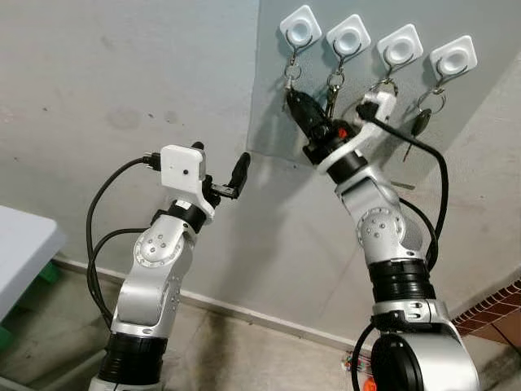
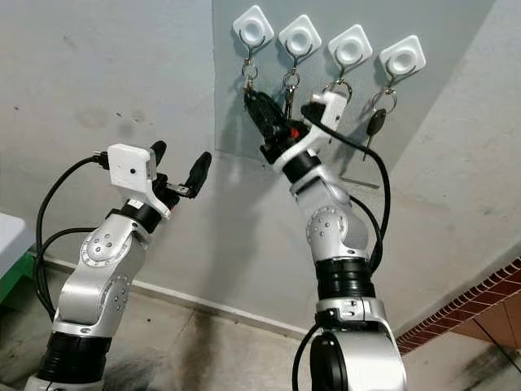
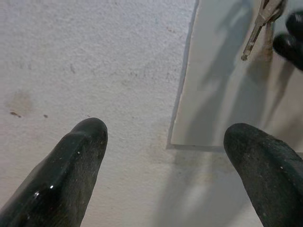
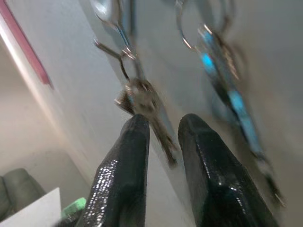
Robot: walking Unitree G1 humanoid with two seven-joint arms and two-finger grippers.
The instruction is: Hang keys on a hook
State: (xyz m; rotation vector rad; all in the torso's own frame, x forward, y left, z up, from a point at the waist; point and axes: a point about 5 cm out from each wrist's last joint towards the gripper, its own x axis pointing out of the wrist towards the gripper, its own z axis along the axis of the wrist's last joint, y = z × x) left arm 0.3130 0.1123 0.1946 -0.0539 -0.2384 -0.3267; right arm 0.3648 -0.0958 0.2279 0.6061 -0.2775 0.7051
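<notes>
Right gripper (image 1: 303, 110) raised upper centre, black fingers nearly together around keys (image 4: 144, 101) dangling from leftmost white hook (image 1: 300, 27); ring looks seated, grip likely only steadying. Left gripper (image 1: 221, 173) mid-left, fingers spread, empty, idle near wall panel (image 3: 222, 94).

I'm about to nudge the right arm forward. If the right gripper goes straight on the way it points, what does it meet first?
Most likely the keys hanging at its jaws, then the grey panel behind them. The right gripper points up at the leftmost hook; the blurred wrist view leaves depth unclear.
</notes>
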